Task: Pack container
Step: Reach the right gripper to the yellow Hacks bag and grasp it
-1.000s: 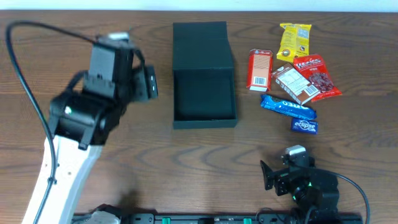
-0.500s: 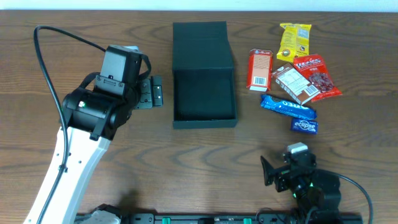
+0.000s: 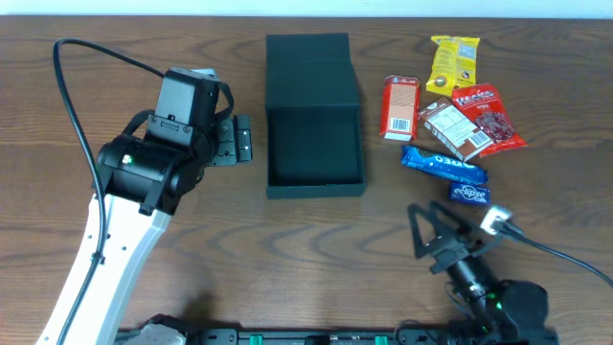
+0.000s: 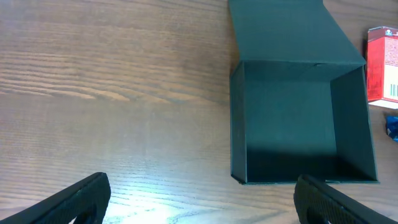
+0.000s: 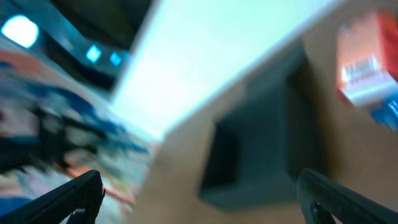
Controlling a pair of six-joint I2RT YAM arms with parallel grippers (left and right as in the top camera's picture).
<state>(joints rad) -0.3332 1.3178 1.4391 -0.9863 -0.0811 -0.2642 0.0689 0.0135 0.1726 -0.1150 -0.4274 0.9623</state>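
Now, container (image 3: 314, 153): mid-table, lid open, dark floor showing, its flap lid (image 3: 308, 65) laid flat on the far side
Left gripper (image 3: 241, 142): fingers spread wide with nothing between them; just beside the container's left wall, apart from it and pointing at it
Left wrist view: container (image 4: 292, 124) lies ahead and right of centre; left fingertip (image 4: 74, 199) over bare table (image 4: 93, 93), right fingertip (image 4: 336, 199) below the box's near wall
Right gripper (image 3: 423, 240): jaws parted in a V, holding nothing, near the table's front edge; the container is well apart, far-left of it
Right wrist view: blurred; container (image 5: 255, 155) only a dark shape ahead
Snacks: yellow packet (image 3: 453, 62), red carton (image 3: 400, 107), red bag (image 3: 490, 117), blue packet (image 3: 442, 165) and eclipse pack (image 3: 468, 195), all on the table right of the container
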